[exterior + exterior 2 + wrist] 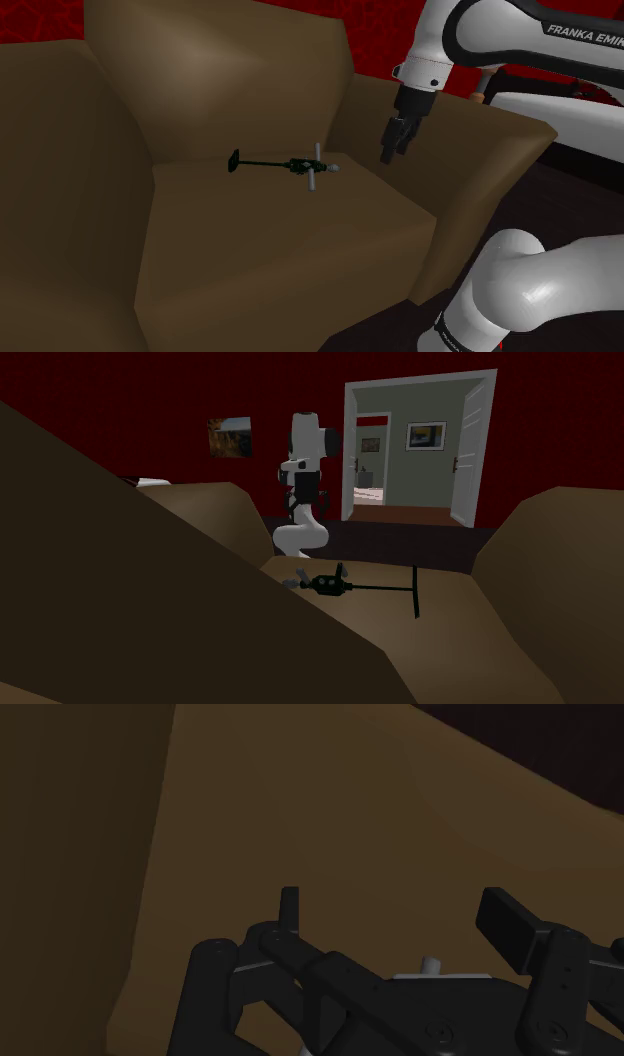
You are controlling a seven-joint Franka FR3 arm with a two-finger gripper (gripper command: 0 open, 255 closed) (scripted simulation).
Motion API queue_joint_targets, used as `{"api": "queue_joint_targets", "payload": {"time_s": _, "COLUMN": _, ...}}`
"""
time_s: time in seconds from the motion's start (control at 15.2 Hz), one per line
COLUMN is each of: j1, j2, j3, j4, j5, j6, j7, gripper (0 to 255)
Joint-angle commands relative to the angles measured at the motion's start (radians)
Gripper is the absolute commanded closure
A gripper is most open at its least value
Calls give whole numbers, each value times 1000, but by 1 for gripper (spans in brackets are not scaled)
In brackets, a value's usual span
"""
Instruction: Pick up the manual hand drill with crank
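The white arm (441, 42) reaches down; its black hand (389, 152) hangs, seemingly tilted, fingers (505, 926) apart.

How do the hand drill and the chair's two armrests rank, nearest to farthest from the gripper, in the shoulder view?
From the open gripper:
1. Armrest on the view's right, just beside it.
2. Hand drill, lying on the seat.
3. Armrest on the view's left, on the far side.

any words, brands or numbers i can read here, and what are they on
"FRANKA EMIK" stands on the white arm, cut off at the shoulder view's right edge.
The framed picture on the red wall is too small to show any lettering.
Nothing else is readable.
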Motion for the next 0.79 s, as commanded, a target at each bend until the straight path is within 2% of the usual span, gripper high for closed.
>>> {"api": "queue_joint_targets", "payload": {"time_s": 0.0, "j1": 0, "j2": 0, "j3": 0, "j4": 0, "j5": 0, "j6": 0, "j7": 0, "gripper": 0}}
{"api": "queue_joint_targets", "payload": {"time_s": 0.33, "j1": 58, "j2": 264, "j3": -54, "j4": 169, "j5": -27, "j6": 9, "j7": -202, "gripper": 0}}
{"api": "queue_joint_targets", "payload": {"time_s": 0.73, "j1": 116, "j2": 572, "j3": -81, "j4": 414, "j5": -38, "j6": -29, "j7": -432, "gripper": 0}}
